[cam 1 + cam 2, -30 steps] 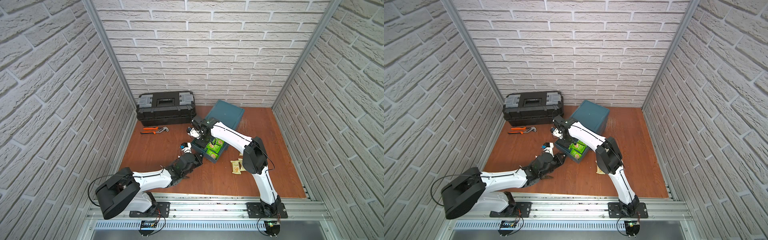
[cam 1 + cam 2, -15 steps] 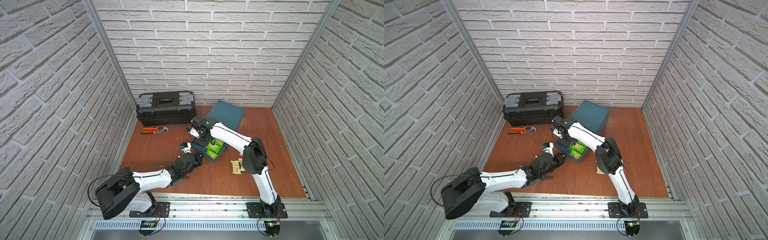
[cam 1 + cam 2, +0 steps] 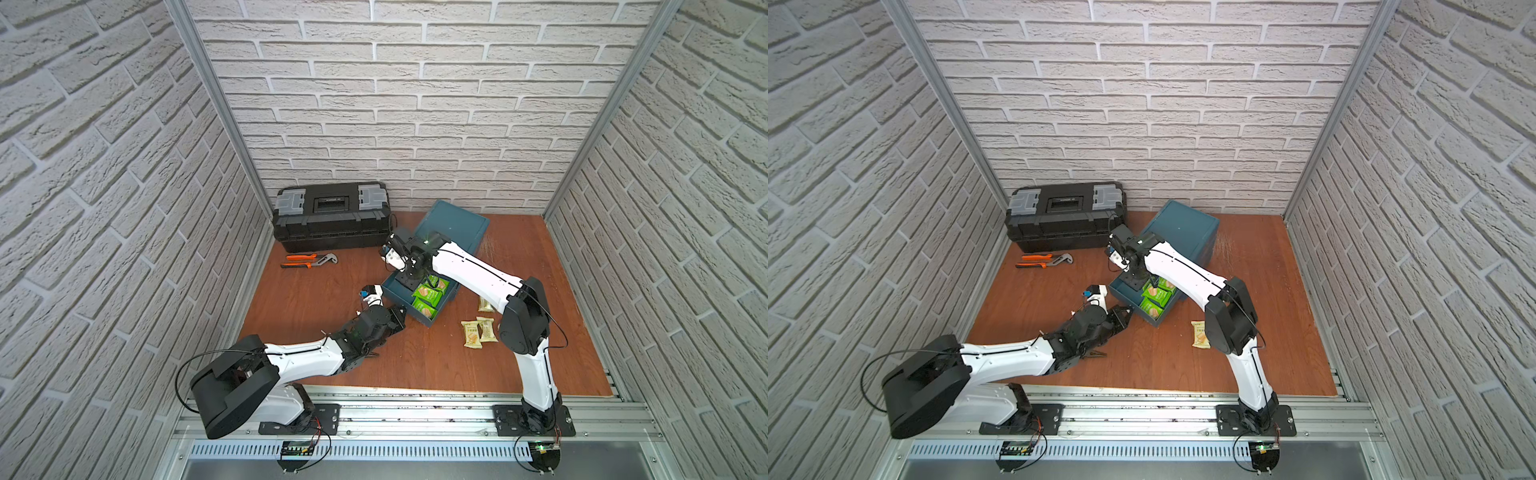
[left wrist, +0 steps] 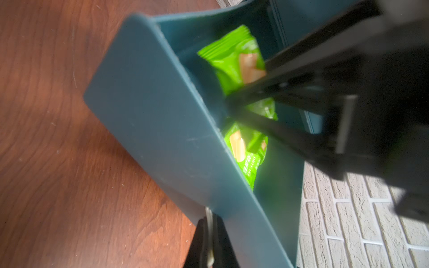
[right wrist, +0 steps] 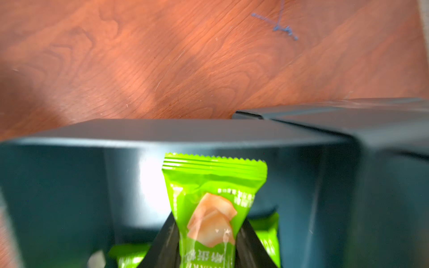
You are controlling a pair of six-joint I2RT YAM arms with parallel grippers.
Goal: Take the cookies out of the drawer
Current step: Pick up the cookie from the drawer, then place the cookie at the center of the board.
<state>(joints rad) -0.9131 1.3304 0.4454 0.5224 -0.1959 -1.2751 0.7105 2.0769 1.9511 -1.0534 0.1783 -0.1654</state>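
right gripper [image 5: 208, 219] pinching one glossy green packet [image 5: 213, 181], crimped sawtooth end, inside smooth teal drawer [image 5: 162, 132]. left gripper [image 4: 210, 234] clenched at drawer front. cream packets [image 3: 470, 334] at drawer's 4 o'clock.

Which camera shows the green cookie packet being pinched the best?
The right wrist view: the green cookie packet fills the middle, pinched between the black fingers. The left wrist view half hides it behind those fingers. In both top views it is too small to pick out in the drawer.
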